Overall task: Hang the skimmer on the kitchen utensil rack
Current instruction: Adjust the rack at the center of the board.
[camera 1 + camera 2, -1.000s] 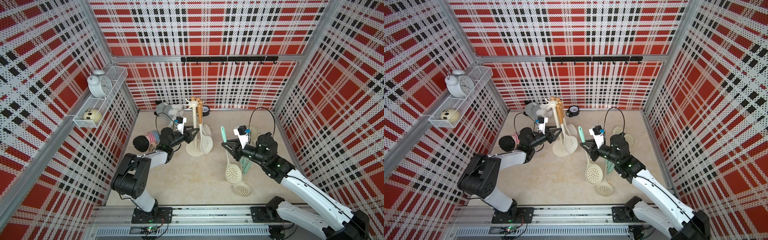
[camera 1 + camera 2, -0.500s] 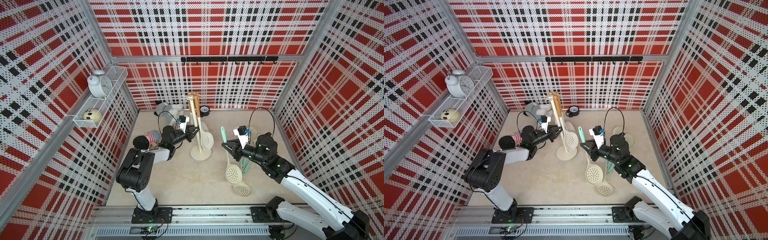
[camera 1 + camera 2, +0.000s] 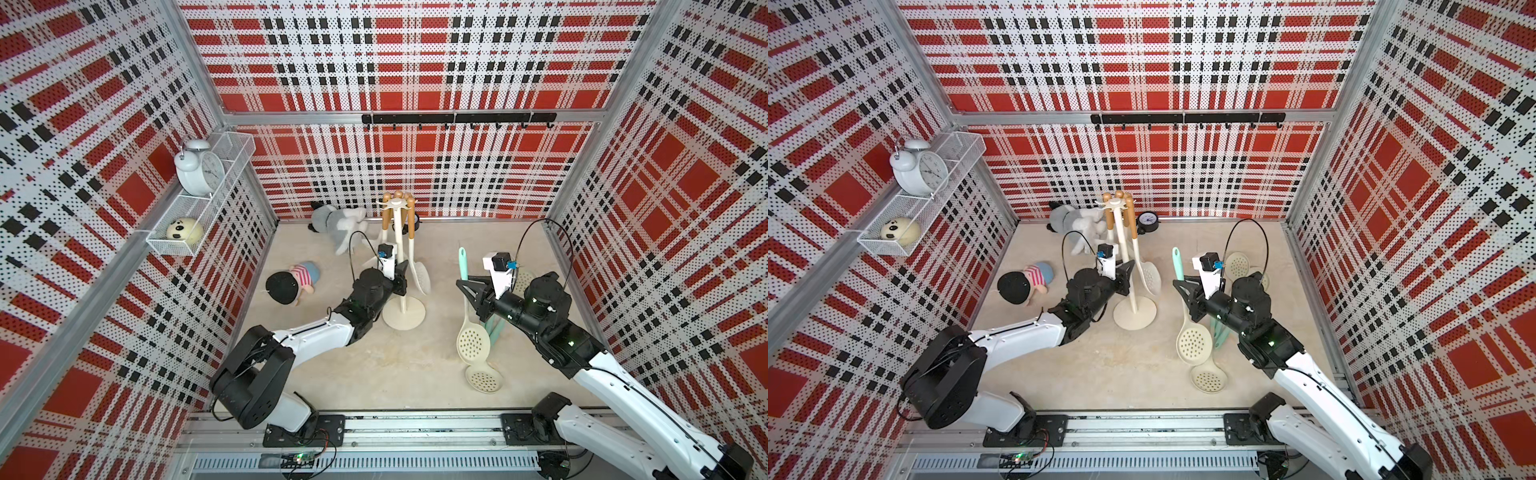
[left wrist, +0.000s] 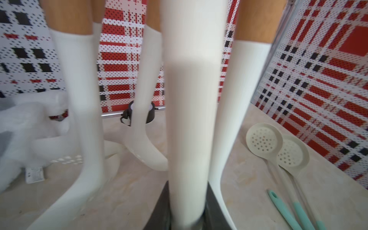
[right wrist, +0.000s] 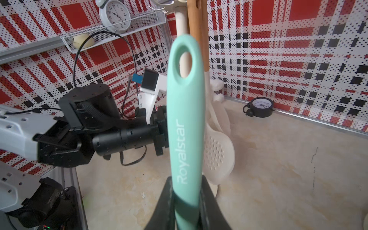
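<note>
The kitchen utensil rack [image 3: 398, 249], a cream stand with a round base, stands upright at mid-floor. Wooden-handled utensils hang from its crown. My left gripper [image 3: 401, 278] is shut on the rack's pole [image 4: 191, 119], around mid-height and well above the base [image 3: 1136, 313]. To the right, my right gripper [image 3: 469, 293] is shut on the teal handle [image 5: 187, 119] of the skimmer [image 3: 471, 343]. The handle's hanging hole points up toward the rack and the perforated cream head hangs near the floor. In the right wrist view the rack's pole [image 5: 180, 20] shows behind the handle.
Another teal-handled skimmer [image 3: 484, 378] lies on the floor under the held one. Two more [image 3: 1237, 264] lie by the right wall. A grey plush [image 3: 336, 222], a doll [image 3: 286, 284] and a small black clock [image 3: 1147, 222] lie near the rack. A black hook rail [image 3: 457, 119] crosses the back wall.
My left gripper closed on the rack's pole. The rack shifted slightly right and toward the front and now stands straighter. The right arm and skimmer moved slightly right.
</note>
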Controlling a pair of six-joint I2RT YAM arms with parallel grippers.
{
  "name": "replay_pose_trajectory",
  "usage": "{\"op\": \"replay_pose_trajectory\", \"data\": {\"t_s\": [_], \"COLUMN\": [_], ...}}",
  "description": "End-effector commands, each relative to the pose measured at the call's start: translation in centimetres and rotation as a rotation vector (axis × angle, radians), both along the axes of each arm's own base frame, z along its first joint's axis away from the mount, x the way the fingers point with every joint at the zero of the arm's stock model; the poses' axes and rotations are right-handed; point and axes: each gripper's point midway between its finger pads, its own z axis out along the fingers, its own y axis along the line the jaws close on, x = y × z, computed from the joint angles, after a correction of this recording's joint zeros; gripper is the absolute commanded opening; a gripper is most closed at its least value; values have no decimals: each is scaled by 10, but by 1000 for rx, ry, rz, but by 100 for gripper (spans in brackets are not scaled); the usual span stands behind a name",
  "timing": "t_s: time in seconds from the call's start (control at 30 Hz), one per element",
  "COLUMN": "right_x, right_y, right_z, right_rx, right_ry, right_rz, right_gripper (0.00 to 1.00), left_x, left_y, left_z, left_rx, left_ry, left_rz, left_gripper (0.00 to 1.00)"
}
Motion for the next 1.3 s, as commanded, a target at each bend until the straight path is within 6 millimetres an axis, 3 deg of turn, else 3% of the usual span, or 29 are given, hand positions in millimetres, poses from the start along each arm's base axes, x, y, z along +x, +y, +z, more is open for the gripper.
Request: {"op": "replay_pose_trajectory", "data": {"t_s": [0.0,0.27,0.67,0.7,0.8,0.87,0.97,1.27], "right_x": [3,3,2,3,3,3,3,4], "right_y": [-7,-10,-9,-10,-9,-9,-9,-10], "right_z": [-1,-5,-15,-16,-16,-15,-15,-14], "right_rx": [2,0,-6,-6,-3,0,0,3], "right_ry": [-4,3,20,22,25,23,25,21], "right_rz": [-40,-56,-51,-53,-53,-51,-53,-61], "right_gripper": [0,0,0,0,0,0,0,0], "left_x": [-1,-34,-53,-54,-57,-59,-59,-71], "left_y": [64,71,65,62,55,54,53,40], "left_z": [91,82,57,55,49,45,42,38], "left_rx": [-165,-197,-271,-265,-257,-259,-258,-258], "left_ry": [-262,-314,-329,-325,-316,-311,-304,-281], "left_rz": [400,656,690,683,664,648,628,536], "left_gripper": [0,0,2,9,45,61,76,76]}}
